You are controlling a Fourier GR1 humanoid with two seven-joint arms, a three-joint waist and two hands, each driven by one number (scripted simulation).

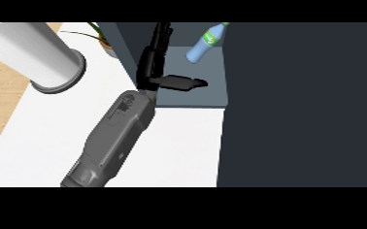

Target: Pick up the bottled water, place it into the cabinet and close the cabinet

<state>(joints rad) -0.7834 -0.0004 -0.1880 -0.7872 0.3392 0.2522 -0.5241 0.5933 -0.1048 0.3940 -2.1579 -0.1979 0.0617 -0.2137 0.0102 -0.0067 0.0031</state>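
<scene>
The bottled water (204,43), pale blue with a green label and cap, stands tilted on the grey-blue cabinet floor (204,94), near the back. My left hand (153,63) reaches into the cabinet along its left wall. Its fingers (160,36) are straight and point toward the back, and its thumb (180,83) sticks out to the right. The hand is open and holds nothing. It is apart from the bottle, which is to its upper right. My right hand does not show.
A wide dark panel (294,106), apparently the cabinet's door, fills the right side. A large grey cylinder (43,58) stands at the left on the white counter (179,145), and a plant (100,36) sits beside the cabinet's left wall.
</scene>
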